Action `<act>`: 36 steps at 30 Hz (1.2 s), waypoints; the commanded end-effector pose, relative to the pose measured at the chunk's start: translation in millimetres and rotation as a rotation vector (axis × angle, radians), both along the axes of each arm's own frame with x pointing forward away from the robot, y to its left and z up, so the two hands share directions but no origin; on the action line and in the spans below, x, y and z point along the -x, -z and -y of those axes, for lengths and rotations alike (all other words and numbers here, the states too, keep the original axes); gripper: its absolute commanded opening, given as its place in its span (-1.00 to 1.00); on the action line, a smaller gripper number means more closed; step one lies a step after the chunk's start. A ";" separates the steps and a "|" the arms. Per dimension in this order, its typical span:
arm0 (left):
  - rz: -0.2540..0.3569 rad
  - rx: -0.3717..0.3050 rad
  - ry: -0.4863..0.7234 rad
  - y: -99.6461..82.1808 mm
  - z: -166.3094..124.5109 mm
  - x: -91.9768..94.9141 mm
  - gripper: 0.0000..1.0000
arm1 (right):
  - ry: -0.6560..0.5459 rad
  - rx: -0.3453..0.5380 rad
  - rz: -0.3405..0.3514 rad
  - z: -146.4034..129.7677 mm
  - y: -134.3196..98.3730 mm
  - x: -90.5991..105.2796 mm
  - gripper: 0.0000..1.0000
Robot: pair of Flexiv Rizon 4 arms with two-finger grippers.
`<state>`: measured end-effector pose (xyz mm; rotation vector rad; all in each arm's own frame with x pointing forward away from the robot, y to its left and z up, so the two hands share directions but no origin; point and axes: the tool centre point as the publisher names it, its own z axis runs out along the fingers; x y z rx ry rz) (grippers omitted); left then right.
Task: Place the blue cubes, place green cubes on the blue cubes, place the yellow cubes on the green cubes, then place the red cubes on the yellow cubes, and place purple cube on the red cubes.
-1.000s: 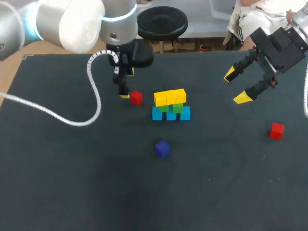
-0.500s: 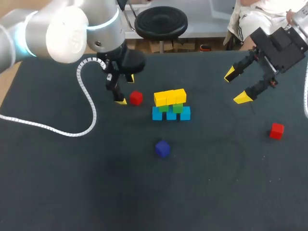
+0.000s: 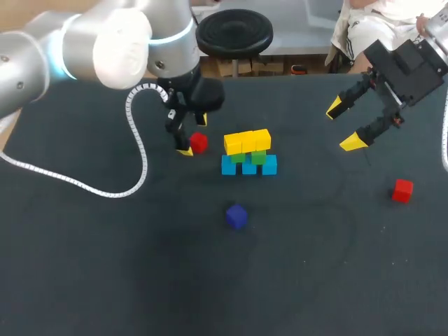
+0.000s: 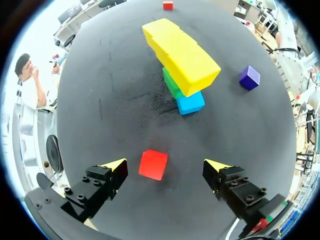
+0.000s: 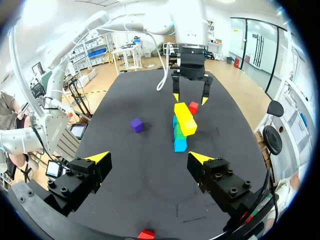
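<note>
Surface: a dark, matt surface carries all the items.

Stack: a row of light blue cubes stands on the surface near the middle. Green cubes sit on top of it, and a row of bright yellow cubes sits on the green cubes. In the left wrist view the yellow cubes overhang the green cubes and the end light blue cubes.

Loose items: a small red cube lies on the surface just beside the stack, on its left. A second red cube lies well apart, toward the right edge. A dark purple cube lies alone on the near side of the stack.

Left arm: it comes in from the left, with a white coiled cable trailing from it. The left jaws are released and spread wide at the red cube. The cube lies between the yellow fingertips, nearer that one. Neither tip is touching it. The stack is ahead of the left jaws.

Right arm: it is at the far right. The right jaws are released, with the fingertips wide apart and nothing between them. They are well apart from the stack. In the right wrist view the second red cube lies beneath them.
</note>
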<state>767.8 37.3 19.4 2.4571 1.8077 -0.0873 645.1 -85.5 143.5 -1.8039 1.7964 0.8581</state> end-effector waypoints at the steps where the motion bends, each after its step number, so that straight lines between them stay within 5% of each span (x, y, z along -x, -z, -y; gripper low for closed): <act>1: -0.026 -0.012 0.008 1.7 1.3 -5.5 1.00 | 0.000 -0.002 0.001 -0.1 0.4 -0.1 1.00; 13: -0.042 -0.037 0.038 7.4 3.3 -6.7 0.98 | 0.000 -0.002 0.001 -0.1 0.4 -0.1 1.00; 19: -0.057 -0.054 0.035 9.3 3.7 -7.1 0.60 | 0.000 -0.002 0.001 -0.1 0.4 -0.1 1.00; 22: -0.060 -0.055 0.031 10.0 3.1 -7.4 -0.01 | 0.000 -0.002 0.001 -0.1 0.4 -0.1 1.00; 32: -0.063 -0.052 0.025 10.0 2.2 -7.2 -0.17 | 0.000 -0.002 0.001 -0.1 0.4 -0.1 1.00; 34: -0.063 -0.055 0.020 8.5 1.8 -6.7 -0.03 | 0.000 -0.002 0.001 -0.1 0.4 -0.1 1.00; 36: -0.071 -0.061 0.006 6.9 1.1 -6.2 0.94 | 0.000 -0.002 0.001 -0.1 0.4 -0.1 1.00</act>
